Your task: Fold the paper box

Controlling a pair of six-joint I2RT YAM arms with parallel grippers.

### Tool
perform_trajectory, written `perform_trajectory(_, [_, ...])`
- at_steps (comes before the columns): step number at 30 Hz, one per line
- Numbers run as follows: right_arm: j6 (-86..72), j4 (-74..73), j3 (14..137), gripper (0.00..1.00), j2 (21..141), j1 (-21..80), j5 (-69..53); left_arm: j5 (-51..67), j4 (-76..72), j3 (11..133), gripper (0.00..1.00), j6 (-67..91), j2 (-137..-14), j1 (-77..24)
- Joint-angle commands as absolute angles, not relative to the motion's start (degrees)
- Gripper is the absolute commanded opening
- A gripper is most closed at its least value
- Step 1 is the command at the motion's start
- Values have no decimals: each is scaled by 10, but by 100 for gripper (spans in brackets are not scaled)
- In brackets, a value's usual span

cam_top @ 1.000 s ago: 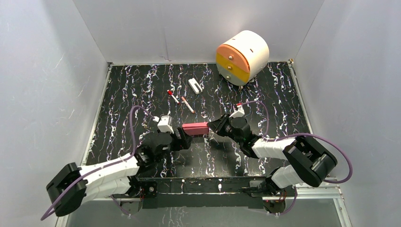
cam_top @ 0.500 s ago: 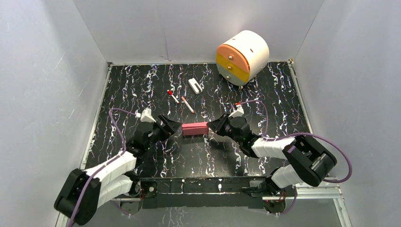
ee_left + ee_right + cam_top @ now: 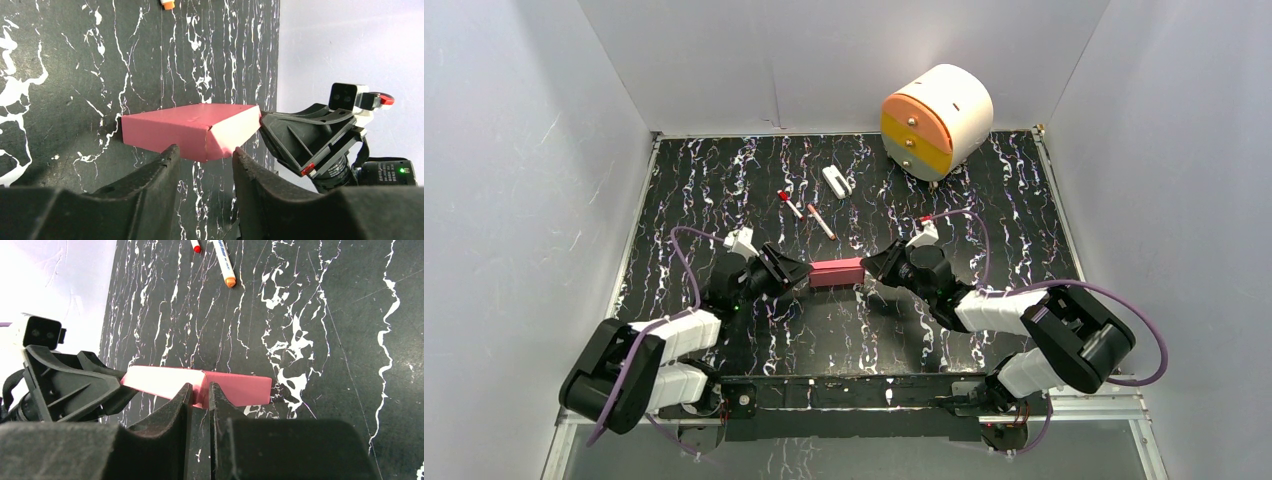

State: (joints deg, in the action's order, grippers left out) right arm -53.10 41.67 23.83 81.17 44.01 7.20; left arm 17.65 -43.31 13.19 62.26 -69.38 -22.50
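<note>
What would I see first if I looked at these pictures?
A pink box is held up above the middle of the black marbled table, with the left gripper and the right gripper at its two ends. At the back right sits a round white drawer unit with orange and yellow fronts.

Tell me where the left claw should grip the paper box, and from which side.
Grip the paper box across its short left end, coming in from the left: it is flat and thin, and the right claw pinches the opposite end.
</note>
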Motion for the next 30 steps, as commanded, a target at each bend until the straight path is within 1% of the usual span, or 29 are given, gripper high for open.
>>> perform_trajectory(1, [-500, 306, 232, 22, 840, 447, 62, 214, -454, 147, 38, 633, -712, -221])
perform_trajectory(7, [-496, 309, 235, 22, 851, 450, 62, 228, -465, 145, 26, 632, -744, -221])
perform_trajectory(10, [-496, 310, 235, 21, 858, 453, 61, 232, -465, 146, 23, 628, -747, -220])
perform_trajectory(14, [-494, 308, 232, 21, 857, 454, 65, 217, -438, 144, 17, 612, -745, -220])
perform_trajectory(20, [-490, 297, 211, 20, 841, 454, 76, 157, -383, 120, 13, 593, -725, -215])
perform_trajectory(22, [-487, 295, 210, 19, 840, 454, 74, 157, -377, 122, 13, 585, -727, -212])
perform_trajectory(23, [-484, 294, 213, 18, 842, 454, 71, 161, -380, 124, 15, 585, -726, -211])
perform_trajectory(24, [-482, 293, 215, 18, 845, 454, 68, 169, -382, 127, 18, 585, -724, -211])
perform_trajectory(25, [-480, 293, 217, 18, 848, 454, 66, 175, -381, 131, 23, 585, -720, -210])
perform_trajectory(28, [-476, 294, 223, 18, 852, 454, 63, 188, -360, 150, 44, 582, -688, -208])
perform_trajectory(30, [-474, 292, 228, 18, 851, 454, 63, 187, -342, 160, 52, 581, -658, -206])
